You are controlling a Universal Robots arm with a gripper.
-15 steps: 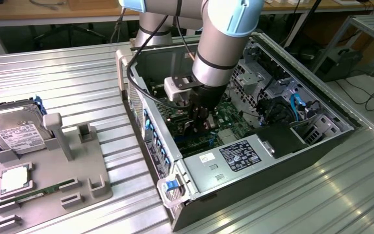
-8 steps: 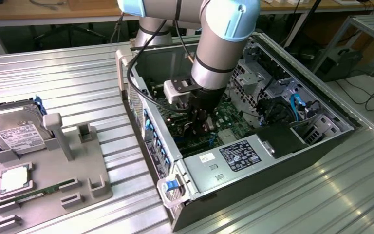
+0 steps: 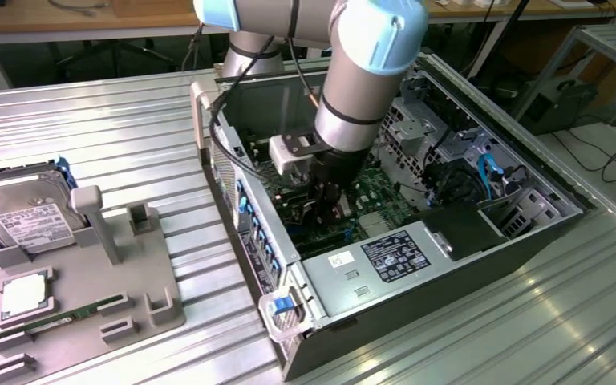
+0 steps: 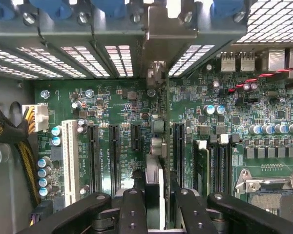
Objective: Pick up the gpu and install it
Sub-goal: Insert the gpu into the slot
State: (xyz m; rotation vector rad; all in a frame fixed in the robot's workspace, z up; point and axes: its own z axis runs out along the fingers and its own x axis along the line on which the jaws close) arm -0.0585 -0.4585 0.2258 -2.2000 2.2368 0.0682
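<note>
You are lowering the gpu edge-on into the open computer case, which is lying near the middle of the surface. To seat it well, be keeping the card upright and its lower edge lined up along the black slot on the motherboard, with the silver bracket meeting the rear opening. Your claw is standing partly closed, its fingers pinching the thin card between them, just above the board.
</note>
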